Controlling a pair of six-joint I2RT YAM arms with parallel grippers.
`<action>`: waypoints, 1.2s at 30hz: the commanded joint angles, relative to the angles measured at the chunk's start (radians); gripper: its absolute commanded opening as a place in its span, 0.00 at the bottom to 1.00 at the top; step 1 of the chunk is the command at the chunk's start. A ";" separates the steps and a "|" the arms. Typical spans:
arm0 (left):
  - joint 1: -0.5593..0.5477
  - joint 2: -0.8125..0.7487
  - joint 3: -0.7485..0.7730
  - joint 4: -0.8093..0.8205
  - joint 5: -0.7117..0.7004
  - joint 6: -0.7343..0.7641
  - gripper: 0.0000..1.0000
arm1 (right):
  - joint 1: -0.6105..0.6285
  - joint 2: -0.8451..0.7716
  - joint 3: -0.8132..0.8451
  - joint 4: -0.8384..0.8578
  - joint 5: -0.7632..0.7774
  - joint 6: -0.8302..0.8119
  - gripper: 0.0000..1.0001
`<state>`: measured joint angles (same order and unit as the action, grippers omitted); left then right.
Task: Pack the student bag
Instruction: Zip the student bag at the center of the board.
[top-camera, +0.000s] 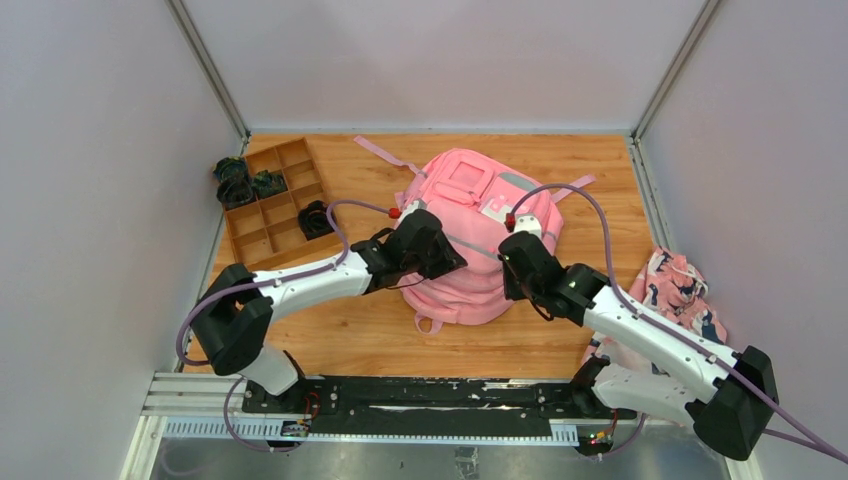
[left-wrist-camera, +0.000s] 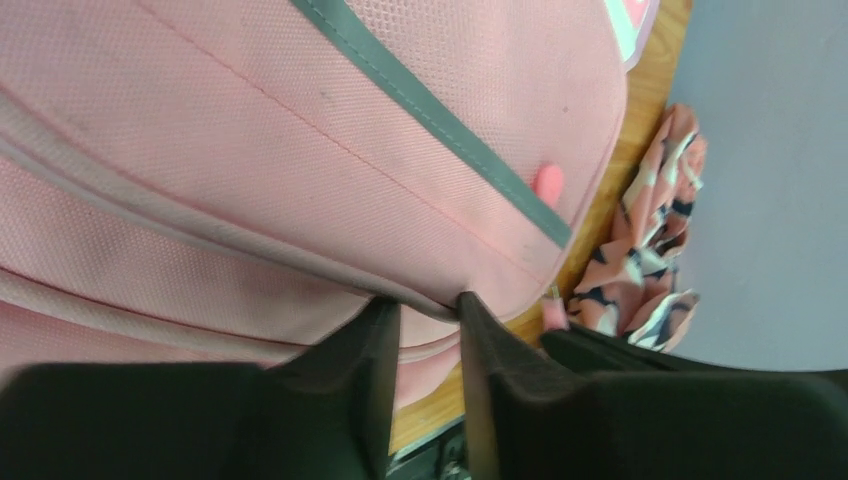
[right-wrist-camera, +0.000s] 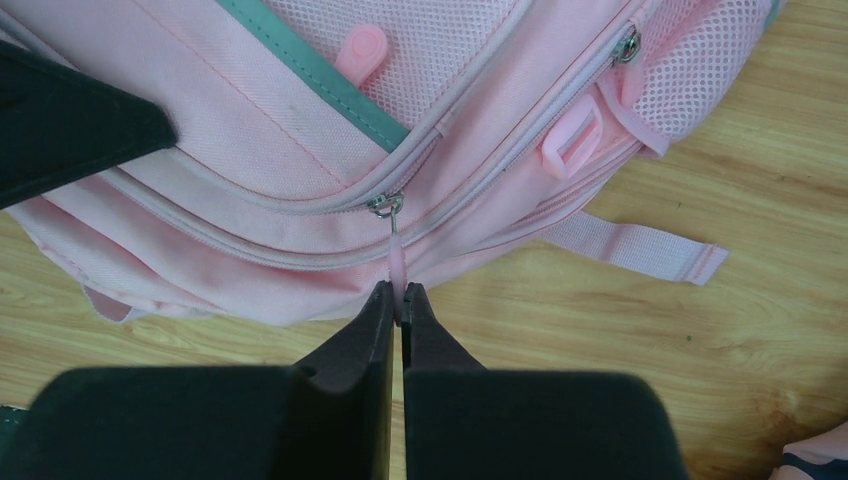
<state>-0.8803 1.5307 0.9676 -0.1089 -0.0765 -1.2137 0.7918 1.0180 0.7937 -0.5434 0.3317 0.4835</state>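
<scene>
Student bag (top-camera: 465, 285) lay front up at centre of wooden table (top-camera: 350, 340). Right gripper (right-wrist-camera: 400, 303) pinched closed on pink zipper pull (right-wrist-camera: 397, 260), bag's near-right edge. Left gripper (left-wrist-camera: 425, 312) fingers narrowly apart against bag seam; grip unclear.

The student bag (top-camera: 460, 285) is matt pink woven cloth with a fine, grainy weave. Its grey strip (left-wrist-camera: 430, 110) looks smoother, and its side pocket (right-wrist-camera: 690, 70) is open mesh. The zipper pull (right-wrist-camera: 398, 265) is pink rubber or plastic, hung from a shiny metal slider (right-wrist-camera: 387, 204). The right hand (right-wrist-camera: 401, 300) is matt black plastic. The counter (right-wrist-camera: 700, 330) is smooth, faintly glossy wood grain.
</scene>
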 joint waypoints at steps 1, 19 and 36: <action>-0.006 0.000 0.059 -0.040 -0.085 0.029 0.18 | 0.001 -0.024 -0.023 -0.056 0.007 -0.047 0.00; 0.115 -0.043 0.035 -0.184 0.134 0.363 0.00 | -0.172 0.023 -0.026 0.082 -0.041 -0.095 0.00; 0.135 -0.097 0.122 -0.348 0.102 0.539 0.32 | -0.246 0.056 -0.010 0.117 -0.110 -0.082 0.33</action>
<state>-0.7650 1.4948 1.0515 -0.2676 0.0616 -0.7906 0.6003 1.0859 0.7708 -0.3737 0.0826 0.4263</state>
